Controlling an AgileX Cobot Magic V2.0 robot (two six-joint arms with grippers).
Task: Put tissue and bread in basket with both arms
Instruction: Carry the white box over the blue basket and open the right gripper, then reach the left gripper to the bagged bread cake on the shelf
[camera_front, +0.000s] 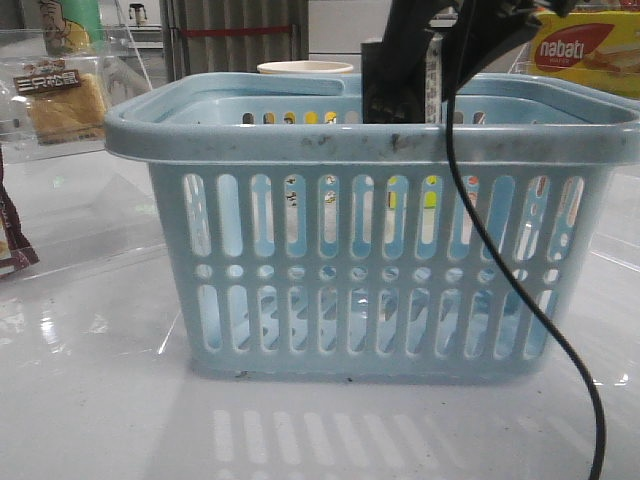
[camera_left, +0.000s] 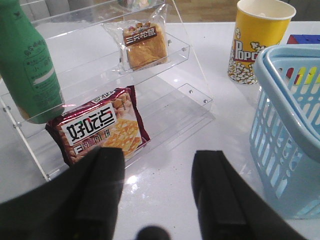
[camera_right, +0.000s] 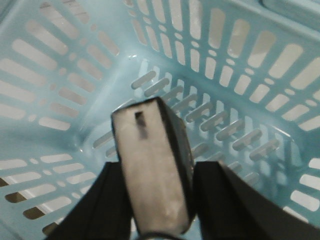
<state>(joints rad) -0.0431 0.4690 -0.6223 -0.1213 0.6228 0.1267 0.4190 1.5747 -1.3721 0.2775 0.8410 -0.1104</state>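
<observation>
The light-blue basket (camera_front: 300, 140) stands in the middle of the table. My right gripper (camera_front: 400, 90) reaches down inside it from above. In the right wrist view the right gripper (camera_right: 160, 172) is shut on the tissue (camera_right: 150, 160), a small black and white packet held on edge above the basket floor (camera_right: 60, 75). The bread (camera_left: 145, 45) lies in its clear wrapper on the upper level of a clear shelf; it also shows in the front view (camera_front: 62, 100). My left gripper (camera_left: 157, 160) is open and empty over the table, in front of the shelf and apart from the basket (camera_left: 285, 125).
A clear acrylic shelf (camera_left: 185, 50) holds a green bottle (camera_left: 30, 70) and, on the lower level, a dark brown snack packet (camera_left: 100, 130). A yellow popcorn cup (camera_left: 255, 40) stands behind the basket. A nabati box (camera_front: 585, 50) is at the back right. A black cable (camera_front: 520, 300) hangs before the basket.
</observation>
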